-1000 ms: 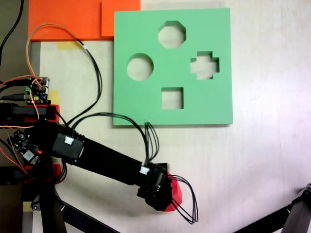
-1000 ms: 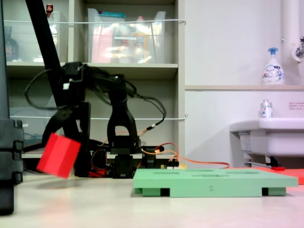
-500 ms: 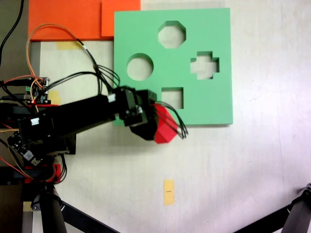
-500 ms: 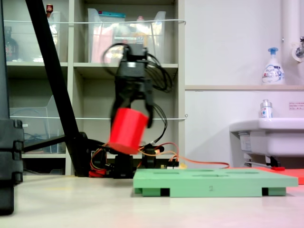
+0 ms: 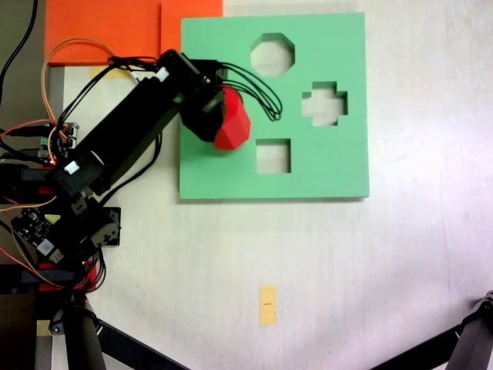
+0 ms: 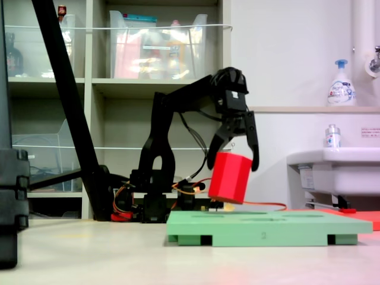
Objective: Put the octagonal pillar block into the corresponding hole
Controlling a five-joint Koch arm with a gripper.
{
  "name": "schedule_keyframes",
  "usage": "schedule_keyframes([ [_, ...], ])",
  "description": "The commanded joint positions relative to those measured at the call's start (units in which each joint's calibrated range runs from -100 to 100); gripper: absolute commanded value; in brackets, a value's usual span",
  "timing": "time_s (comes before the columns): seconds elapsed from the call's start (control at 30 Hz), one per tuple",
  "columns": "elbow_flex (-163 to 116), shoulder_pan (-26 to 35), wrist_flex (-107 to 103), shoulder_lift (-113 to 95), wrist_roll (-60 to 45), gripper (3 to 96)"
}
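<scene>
Your black claw point(image 6: 236, 155) is pinching the small bright red foam octagonal pillar block point(image 6: 229, 177), one finger on each side of it; in the second exterior view the block hangs tilted, clear above the flat green foam board point(image 6: 267, 227), not touching it; in the first exterior view the block point(image 5: 232, 118) sits over the board's point(image 5: 339, 166) left half, covering the spot just left of and above the square cutout point(image 5: 273, 156); the claw point(image 5: 212, 114) reaches in from the first exterior view's left, with black cables looping past it toward the eight-sided cutout point(image 5: 272, 54); that cutout, your corresponding hole, lies near the board's top edge, up and to the right of the block, open and unfilled; the cross-shaped cutout point(image 5: 324, 103) lies further right in the first exterior view; the board rests on the pale surface point(image 5: 347, 277), with a small yellow tape strip point(image 5: 266, 305) well below it and an orange foam sheet point(image 5: 100, 29) touching its upper left corner; in the second exterior view a white sink point(image 6: 335, 172) stands at the right.
</scene>
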Motion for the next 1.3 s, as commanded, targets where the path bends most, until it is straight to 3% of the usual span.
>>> schedule_keyframes([
  [0.03, 7.4, 0.6, -1.2, 2.4, 0.4, 31.3],
  [0.47, 34.4, 2.9, 0.5, 31.9, 2.1, 31.1],
  [1.3, 38.8, 2.1, 22.3, 45.8, 5.0, 31.7],
])
